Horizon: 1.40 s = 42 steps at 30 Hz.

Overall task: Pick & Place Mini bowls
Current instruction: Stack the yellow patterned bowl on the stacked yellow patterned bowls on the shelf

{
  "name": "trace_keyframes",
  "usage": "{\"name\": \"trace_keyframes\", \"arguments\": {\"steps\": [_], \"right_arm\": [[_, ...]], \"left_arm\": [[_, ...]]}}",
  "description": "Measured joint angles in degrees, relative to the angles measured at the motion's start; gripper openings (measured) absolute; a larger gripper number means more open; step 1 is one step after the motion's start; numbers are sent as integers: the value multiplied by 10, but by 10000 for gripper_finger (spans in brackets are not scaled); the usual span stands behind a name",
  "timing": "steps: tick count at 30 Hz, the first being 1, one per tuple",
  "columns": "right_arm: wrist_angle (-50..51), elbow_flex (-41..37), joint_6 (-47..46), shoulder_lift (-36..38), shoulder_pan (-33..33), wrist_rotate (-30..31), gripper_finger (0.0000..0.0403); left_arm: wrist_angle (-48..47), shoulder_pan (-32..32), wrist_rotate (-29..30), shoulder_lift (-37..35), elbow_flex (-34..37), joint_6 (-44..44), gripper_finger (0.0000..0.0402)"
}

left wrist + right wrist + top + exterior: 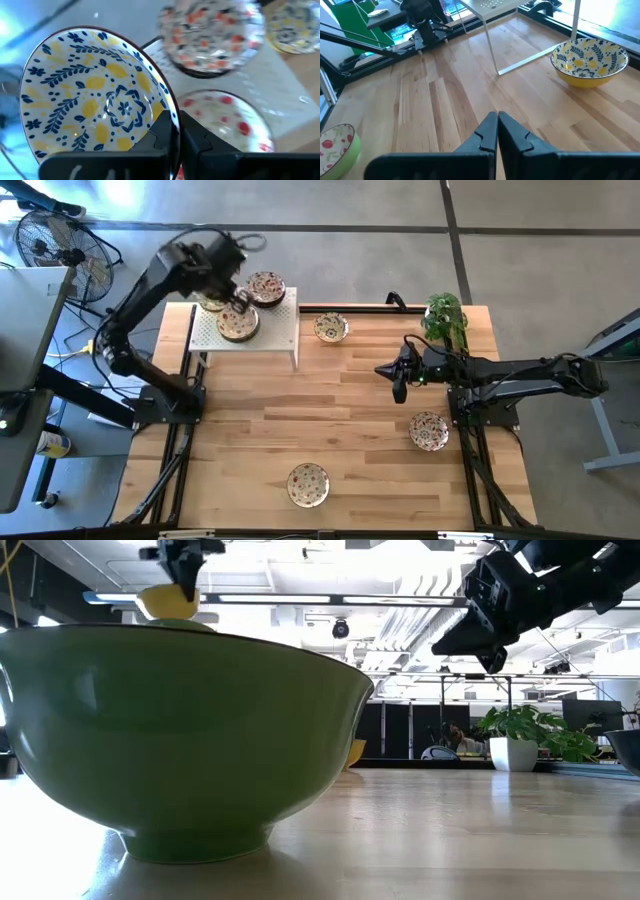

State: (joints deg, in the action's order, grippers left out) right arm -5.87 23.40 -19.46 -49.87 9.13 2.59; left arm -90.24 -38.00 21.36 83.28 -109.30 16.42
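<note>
Mini bowls sit scattered: several on the white rack (245,330) at upper left of the high view, one beside it on the counter (330,430) at upper centre (331,328), one lower centre (308,483), one lower right (429,430).

Left arm reaches up and over the rack from the left edge, elbow bent, left hand (238,302) above the rack's bowls. Its fingers are pressed onto the rim of a yellow-and-blue leaf-patterned bowl (95,100), pinching it; the bowl tilts on edge in the left wrist view, with a red-flowered bowl (225,120) just beyond and a blurred red-patterned one (210,37) farther off.

Right arm stretches level from the right edge toward centre, right hand (400,387) over bare counter, fingers pressed together, holding nothing. Nearest bowls lie well apart from it.

Low view: a green-sided bowl (180,740) fills the left foreground.
</note>
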Motion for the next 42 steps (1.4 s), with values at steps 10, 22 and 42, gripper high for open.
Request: {"name": "trace_keyframes", "arguments": {"steps": [10, 22, 42], "right_arm": [[-5, 0, 0, 0, 0, 6, 1], [-11, 0, 0, 0, 0, 7, 1], [-11, 0, 0, 0, 0, 4, 1]], "left_arm": [[15, -131, -57, 30, 50, -31, 5], [71, -134, -56, 49, 101, -26, 9], [75, -133, -64, 48, 106, -31, 42]]}}
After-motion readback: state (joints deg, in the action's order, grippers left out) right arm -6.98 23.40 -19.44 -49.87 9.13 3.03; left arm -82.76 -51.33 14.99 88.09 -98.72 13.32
